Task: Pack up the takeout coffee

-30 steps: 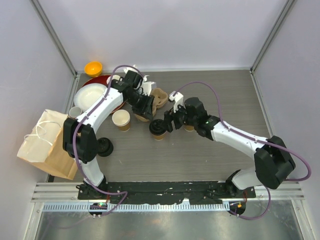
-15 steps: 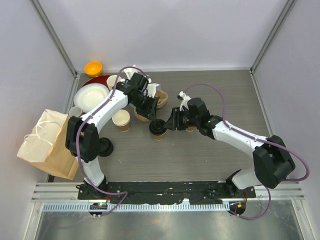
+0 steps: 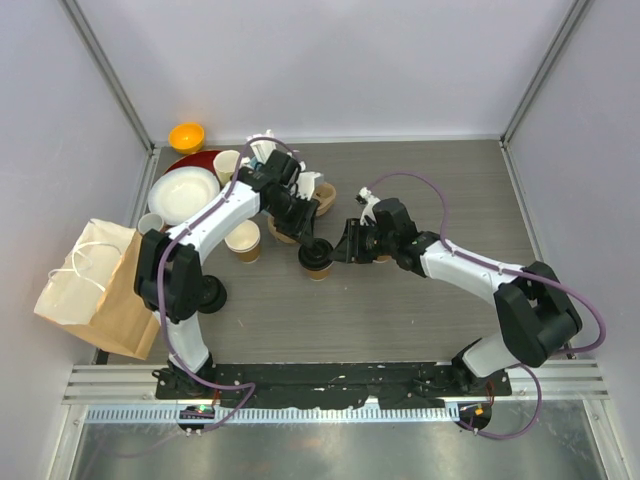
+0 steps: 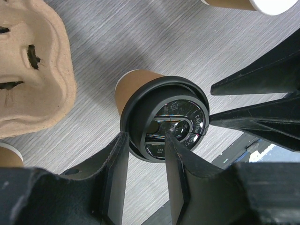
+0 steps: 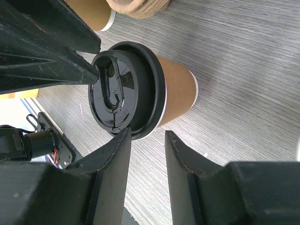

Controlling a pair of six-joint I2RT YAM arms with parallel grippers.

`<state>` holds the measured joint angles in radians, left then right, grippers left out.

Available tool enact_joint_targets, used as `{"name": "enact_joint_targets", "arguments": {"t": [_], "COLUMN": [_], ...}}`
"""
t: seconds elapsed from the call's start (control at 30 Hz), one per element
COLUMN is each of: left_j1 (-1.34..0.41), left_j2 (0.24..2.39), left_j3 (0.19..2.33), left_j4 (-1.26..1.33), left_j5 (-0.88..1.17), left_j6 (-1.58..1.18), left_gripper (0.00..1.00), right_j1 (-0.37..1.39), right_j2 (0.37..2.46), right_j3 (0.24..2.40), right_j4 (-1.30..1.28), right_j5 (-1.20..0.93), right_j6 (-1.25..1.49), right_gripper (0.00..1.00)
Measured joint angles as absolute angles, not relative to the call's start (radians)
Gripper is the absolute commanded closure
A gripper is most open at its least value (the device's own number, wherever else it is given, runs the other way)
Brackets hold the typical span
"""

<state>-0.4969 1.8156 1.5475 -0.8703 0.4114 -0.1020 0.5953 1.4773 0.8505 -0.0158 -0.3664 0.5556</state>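
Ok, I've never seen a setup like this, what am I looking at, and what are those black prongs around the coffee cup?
Two white robot arms are bolted at the near edge of a grey table. The wide picture looks down from above; the two close-ups come from a camera on each wrist, so the black prongs are each arm's own fingers. The left gripper and right gripper straddle the rim of a small brown paper cup with a round black plastic lid; whether they squeeze it is unclear. Nearby: an open brown paper cup, a moulded cardboard cup carrier, a brown paper bag, a white dish and an orange bowl.
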Motion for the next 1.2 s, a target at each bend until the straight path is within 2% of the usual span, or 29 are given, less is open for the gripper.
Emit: {"name": "enact_joint_targets", "arguments": {"t": [0.5, 0.7, 0.97, 1.1, 1.2], "left_j1": [-0.51, -0.507, -0.505, -0.503, -0.502], "left_j2": [1.832, 1.832, 1.832, 1.835, 1.836], "left_j3": [1.531, 1.523, 1.517, 1.515, 1.514], "left_j4": [-0.863, -0.855, -0.844, -0.842, -0.842], "left_j5": [0.411, 0.413, 0.412, 0.411, 0.412], "left_j6": [-0.102, -0.102, -0.102, -0.102, -0.105], "left_gripper": [0.65, 0.67, 0.68, 0.69, 0.69], "right_j1": [0.565, 0.548, 0.537, 0.533, 0.532], "right_j2": [1.515, 1.541, 1.569, 1.582, 1.589], "right_j3": [0.845, 0.844, 0.837, 0.836, 0.832], "right_j4": [0.023, 0.059, 0.11, 0.124, 0.134], "right_j5": [-0.391, -0.438, -0.485, -0.496, -0.495], "right_j6": [0.572, 0.6, 0.632, 0.635, 0.636], "right_gripper": [0.64, 0.76, 0.83, 0.95, 0.97]}}
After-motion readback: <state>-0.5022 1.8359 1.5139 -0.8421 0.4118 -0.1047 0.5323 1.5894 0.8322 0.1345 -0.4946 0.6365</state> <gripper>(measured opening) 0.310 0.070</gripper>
